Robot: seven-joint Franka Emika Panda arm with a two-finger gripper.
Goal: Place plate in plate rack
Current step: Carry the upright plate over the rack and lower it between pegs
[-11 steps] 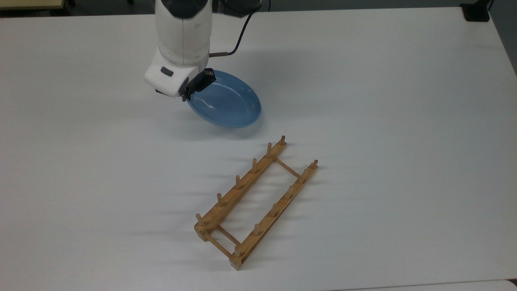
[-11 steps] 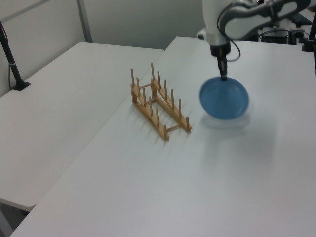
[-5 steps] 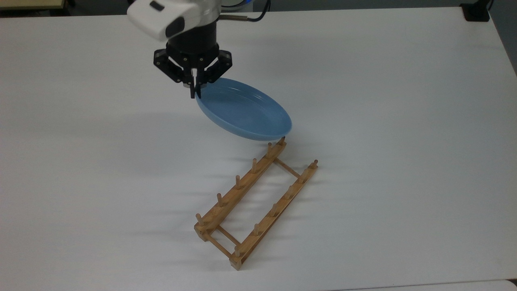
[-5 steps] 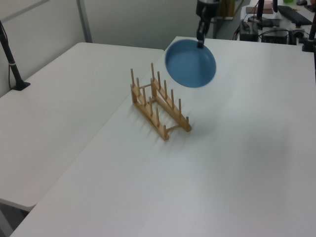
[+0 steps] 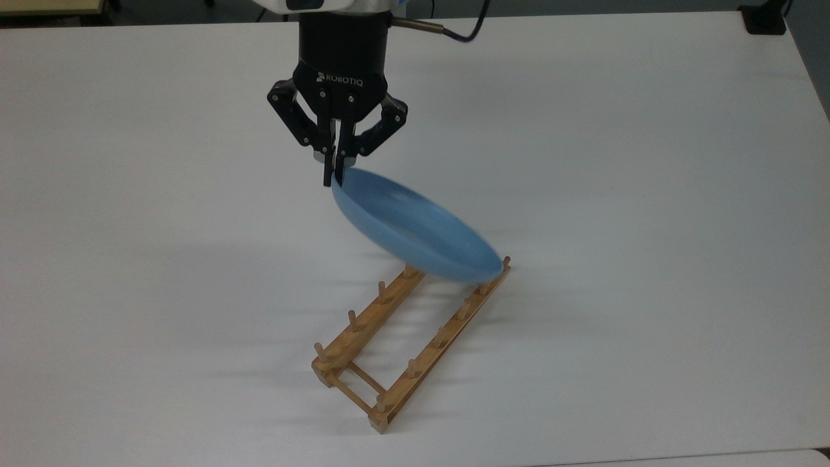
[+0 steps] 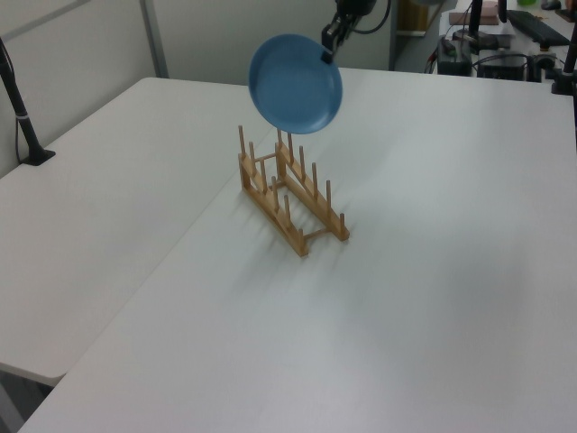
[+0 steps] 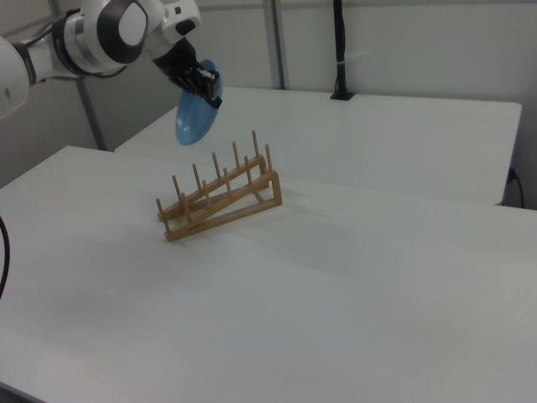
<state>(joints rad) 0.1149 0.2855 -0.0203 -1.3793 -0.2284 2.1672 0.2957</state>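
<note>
1. Just left of the top view's middle we see the black two-finger gripper (image 5: 332,174), its fingers pinched tight on the rim of the round, shallow light-blue plate (image 5: 415,227).
2. The plate hangs tilted in the air, clear of the white table (image 5: 616,194); in the left view it floats above the far end of the rack.
3. Below it, we find the light-brown wooden plate rack (image 5: 389,344) with upright pegs resting on the table, its slots holding nothing.
</note>
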